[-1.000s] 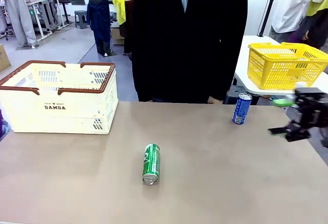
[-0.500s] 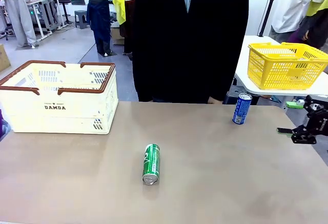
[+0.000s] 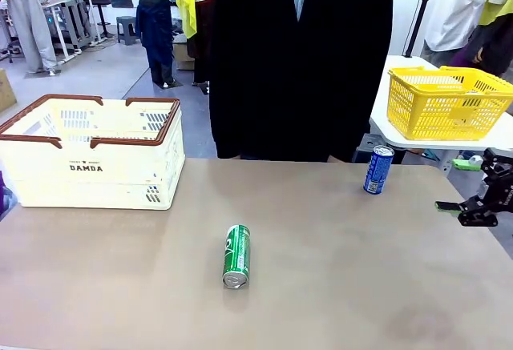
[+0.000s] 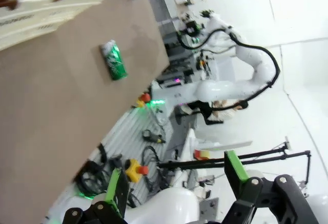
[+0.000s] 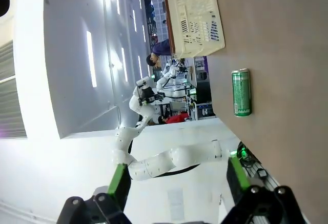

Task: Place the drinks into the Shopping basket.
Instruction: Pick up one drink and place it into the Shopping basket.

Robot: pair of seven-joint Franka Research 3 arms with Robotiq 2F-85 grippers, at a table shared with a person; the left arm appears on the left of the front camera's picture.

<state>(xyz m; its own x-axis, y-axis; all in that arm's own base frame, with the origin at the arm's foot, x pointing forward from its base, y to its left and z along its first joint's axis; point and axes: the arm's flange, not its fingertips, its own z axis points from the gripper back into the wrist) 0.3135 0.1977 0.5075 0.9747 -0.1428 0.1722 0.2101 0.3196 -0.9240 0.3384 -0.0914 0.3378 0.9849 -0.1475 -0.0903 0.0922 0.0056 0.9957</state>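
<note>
Green can (image 3: 236, 256): laid on its side mid-table; judged light, stiff, slippery and apt to roll; best pinched across the body.
Blue can (image 3: 378, 170): upright, far right; best taken at mid-height.
Basket (image 3: 96, 166): far left, well apart from both cans.
Left gripper (image 4: 174, 178): spread, empty.
Right gripper (image 3: 453, 183): spread, empty.

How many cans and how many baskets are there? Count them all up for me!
Cans: 2, the green can lying down and the blue can standing up
Baskets: 2, the cream basket and the yellow basket
Total: 4
</note>
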